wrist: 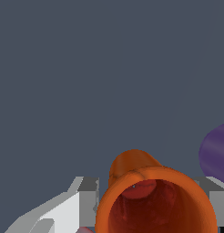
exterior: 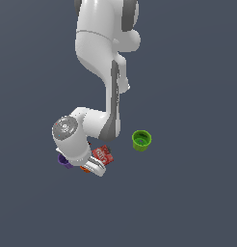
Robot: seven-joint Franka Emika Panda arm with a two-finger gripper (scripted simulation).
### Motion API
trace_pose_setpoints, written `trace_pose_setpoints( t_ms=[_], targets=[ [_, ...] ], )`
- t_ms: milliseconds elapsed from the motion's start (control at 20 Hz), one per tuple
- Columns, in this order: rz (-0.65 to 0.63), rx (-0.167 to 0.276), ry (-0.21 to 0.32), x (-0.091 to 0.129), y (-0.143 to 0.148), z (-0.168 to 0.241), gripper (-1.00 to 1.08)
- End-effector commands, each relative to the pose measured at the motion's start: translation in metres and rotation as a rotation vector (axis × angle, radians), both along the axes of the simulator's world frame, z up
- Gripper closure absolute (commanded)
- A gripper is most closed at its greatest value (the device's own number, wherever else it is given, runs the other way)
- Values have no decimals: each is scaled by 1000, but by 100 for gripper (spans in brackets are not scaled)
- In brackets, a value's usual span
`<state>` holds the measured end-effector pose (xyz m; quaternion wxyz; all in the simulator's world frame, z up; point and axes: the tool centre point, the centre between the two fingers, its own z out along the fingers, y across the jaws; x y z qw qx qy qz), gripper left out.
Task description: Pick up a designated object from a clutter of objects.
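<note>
An orange tapered cup (wrist: 155,205) with a dark reddish inside stands upright between my fingers, its open mouth toward the wrist camera. In the exterior view only a sliver of it (exterior: 85,169) shows under the hand. My gripper (wrist: 150,205) has a grey finger (wrist: 89,200) against one side of the rim and the other finger (wrist: 218,200) against the opposite side, so it looks shut on the cup. The gripper (exterior: 93,170) is low over the clutter. No second orange cup shows.
A purple cup (exterior: 65,160) sits right beside the hand; it also shows in the wrist view (wrist: 216,152). A flat red packet (exterior: 103,154) lies next to the hand. A green cup (exterior: 141,140) stands apart toward the exterior view's right. The blue cup and black tool are hidden.
</note>
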<state>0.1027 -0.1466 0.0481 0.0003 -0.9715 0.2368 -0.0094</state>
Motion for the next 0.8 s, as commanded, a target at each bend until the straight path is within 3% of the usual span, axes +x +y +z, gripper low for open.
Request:
trace_pose_setpoints(
  t_ms=[0, 50, 750],
  targets=[
    [1, 4, 19, -6, 2, -10, 108],
    [-4, -8, -24, 7, -6, 12, 108],
    [-4, -6, -20, -14, 17, 44, 108]
  ],
)
